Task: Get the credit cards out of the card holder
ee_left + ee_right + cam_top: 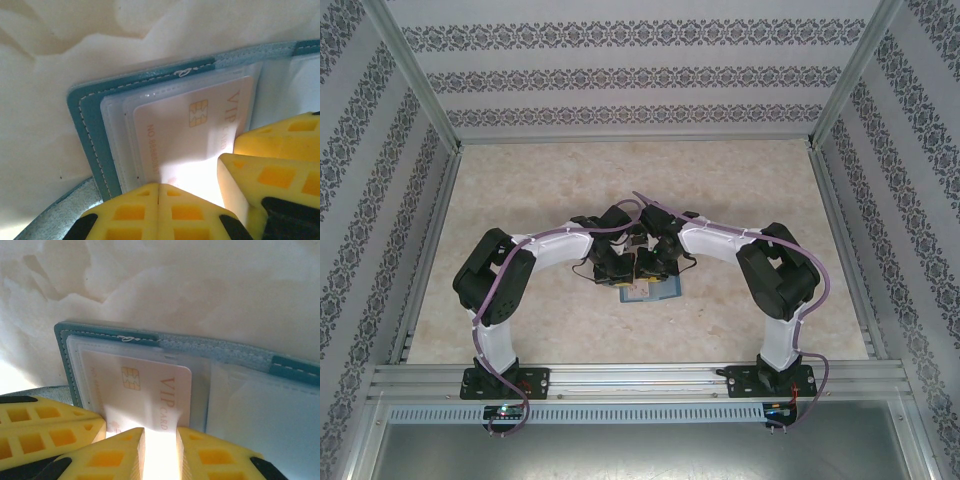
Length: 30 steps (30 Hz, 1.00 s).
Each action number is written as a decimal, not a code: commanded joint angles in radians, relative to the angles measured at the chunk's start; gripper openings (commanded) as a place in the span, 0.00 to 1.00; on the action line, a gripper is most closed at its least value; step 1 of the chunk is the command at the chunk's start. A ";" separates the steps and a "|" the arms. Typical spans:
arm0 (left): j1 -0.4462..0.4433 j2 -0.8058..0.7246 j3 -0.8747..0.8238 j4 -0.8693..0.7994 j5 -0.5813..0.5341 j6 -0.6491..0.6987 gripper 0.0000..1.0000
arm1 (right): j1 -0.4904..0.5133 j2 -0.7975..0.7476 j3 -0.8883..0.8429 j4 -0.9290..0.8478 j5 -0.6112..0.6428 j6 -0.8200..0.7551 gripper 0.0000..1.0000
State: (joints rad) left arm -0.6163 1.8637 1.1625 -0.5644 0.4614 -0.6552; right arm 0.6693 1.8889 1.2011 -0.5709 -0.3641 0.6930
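The pale marbled tabletop [520, 190] carries everything; the left arm [495, 290] and the right arm [780, 280] bend inward from the near edge and meet about midway between the left and right edges, somewhat closer to the near edge than the far one; beneath their wrists the card holder [665, 290] lies open and flat, its teal border with pale stitching framing clear plastic pockets [115, 130]; the left gripper [158, 187] has its yellow fingertips pressed together with no gap, set over the middle of the card holder's left half, and whether they pinch any of the plastic I cannot tell; the right gripper [160, 432] sits just beside it over the same half, its fingertips a narrow gap apart, with a bright part of a card showing in that gap; that credit card [150, 385], pale with a gold chip and the letters VIP, rests in the pocket of the left half; whether a second card lies under it cannot be told
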 commanded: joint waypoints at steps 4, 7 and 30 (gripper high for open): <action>-0.015 0.022 -0.029 -0.003 -0.020 0.000 0.00 | -0.007 0.019 -0.005 -0.030 0.038 -0.012 0.27; -0.014 0.022 -0.030 -0.004 -0.020 0.000 0.00 | -0.007 0.019 -0.003 -0.047 0.060 -0.019 0.30; -0.014 0.022 -0.024 -0.018 -0.028 0.003 0.00 | -0.006 -0.051 -0.008 -0.031 0.046 -0.008 0.21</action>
State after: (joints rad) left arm -0.6163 1.8637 1.1606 -0.5610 0.4622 -0.6548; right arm 0.6693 1.8740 1.2018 -0.5938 -0.3199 0.6792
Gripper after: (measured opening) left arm 0.046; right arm 0.222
